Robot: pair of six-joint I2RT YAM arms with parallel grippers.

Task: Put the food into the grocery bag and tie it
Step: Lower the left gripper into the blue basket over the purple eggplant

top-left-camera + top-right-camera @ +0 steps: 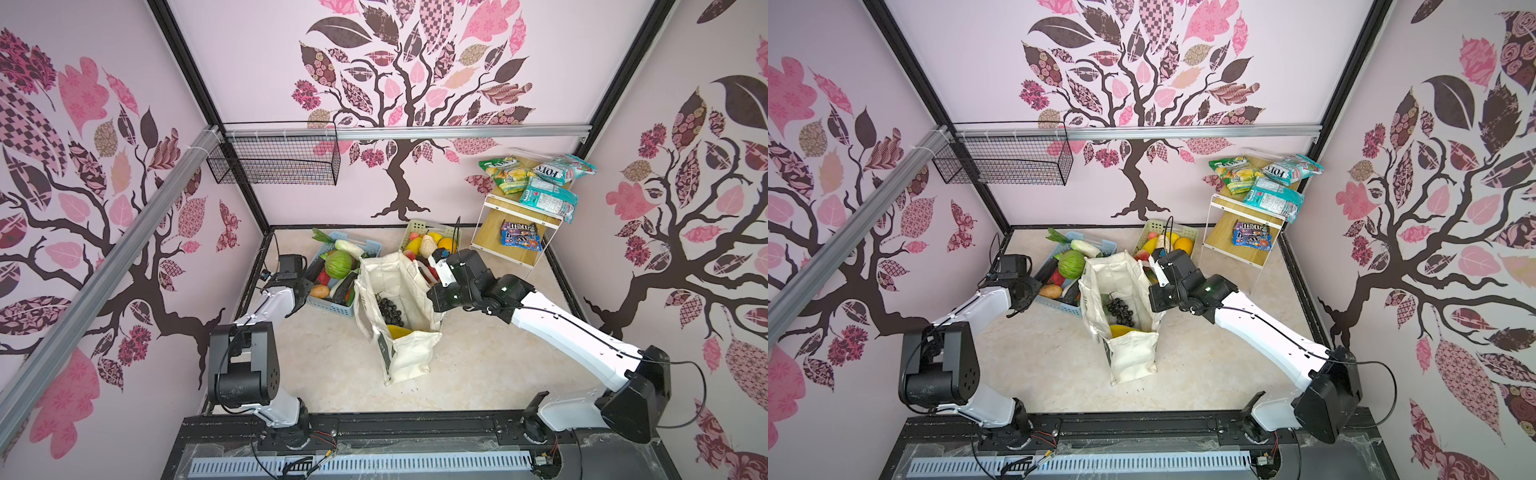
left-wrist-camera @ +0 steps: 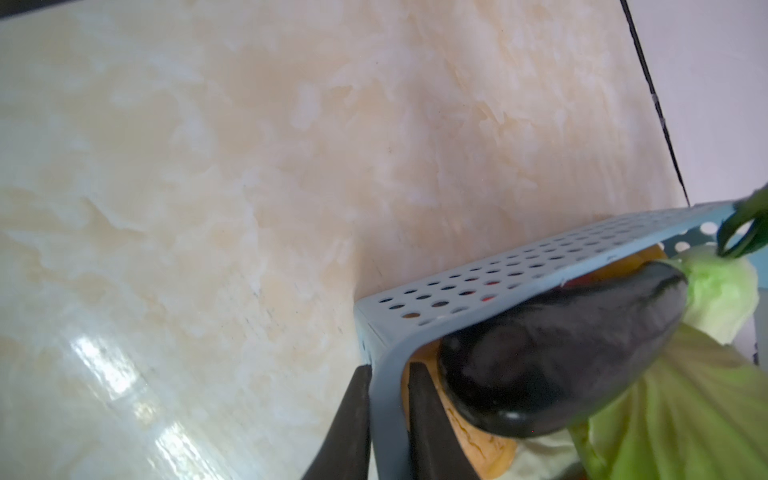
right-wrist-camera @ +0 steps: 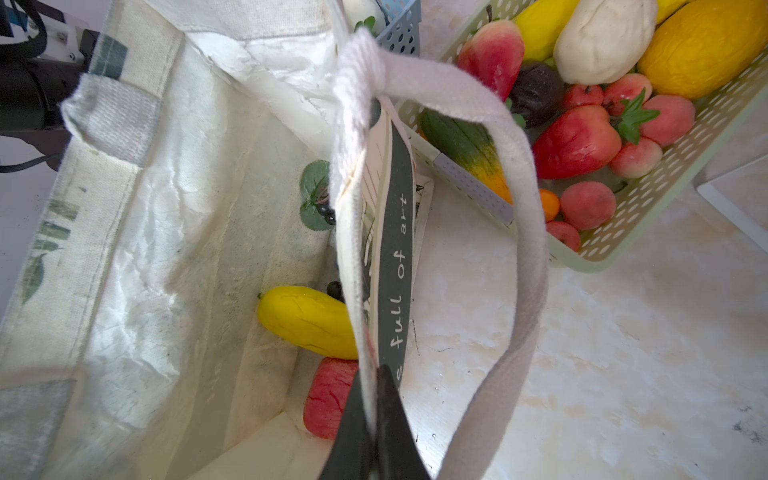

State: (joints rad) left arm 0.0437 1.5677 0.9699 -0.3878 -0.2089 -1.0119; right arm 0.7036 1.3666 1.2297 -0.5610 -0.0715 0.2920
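Pinching grocery bag [image 3: 145,249] rim, right hand [image 3: 370,376]; grapes [image 1: 390,311], banana [image 3: 307,322] inside.

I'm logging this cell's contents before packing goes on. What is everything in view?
tote: one, cream, mid-table, open
grapes: one bunch, dark, in tote
banana: one, yellow, in tote
red item: one, in tote
blue basket: one, left of tote
cabbage: one, green, blue basket
radish: one, white, blue basket
eggplants: two, dark purple, blue basket
green basket: one, pale, behind tote, holds mixed fruit
shelf: one, white and wood, back right
Fox's bags: three, green and teal, top shelf
brown M&M's packet: one, lower shelf
blue M&M's packet: one, lower shelf
wire basket: one, black, back-left rail
table: one, marbled cream
left gripper: one, black, pinching blue basket's corner
right gripper: one, black, pinching tote's rim
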